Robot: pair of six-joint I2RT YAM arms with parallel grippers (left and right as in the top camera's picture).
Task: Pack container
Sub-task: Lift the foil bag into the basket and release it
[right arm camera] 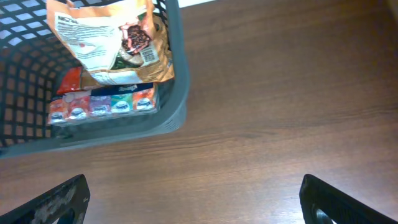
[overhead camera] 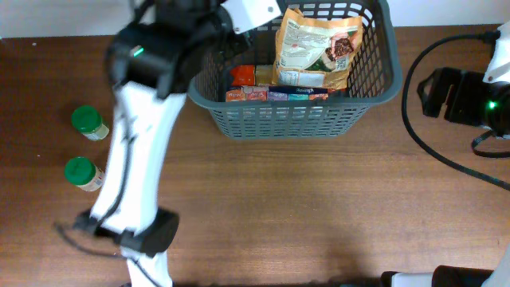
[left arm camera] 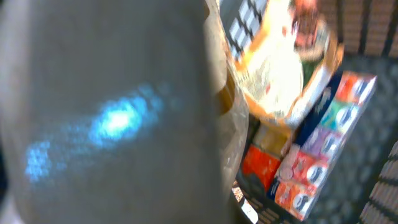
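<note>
Container (overhead camera: pixel 295 112) sits far-centre, long axis left to right. My left pincer (overhead camera: pixel 251 14) hangs over its left end, the nearer; its grip cannot be told. My right pincer (right arm camera: pixel 202 202), jaws apart, sits off its right end.

Plastic, wood and packaging
The container (overhead camera: pixel 295 119) is dull grey moulded plastic; the table (overhead camera: pixel 319 207) smooth, grained wood; the pouch (overhead camera: pixel 315 48) crinkled, slightly glossy.

- Pouch (right arm camera: pixel 109 43): print lines and a square code on its back, too small to read.
- Multipack (right arm camera: pixel 102 104): coloured labels, unreadable.
</note>
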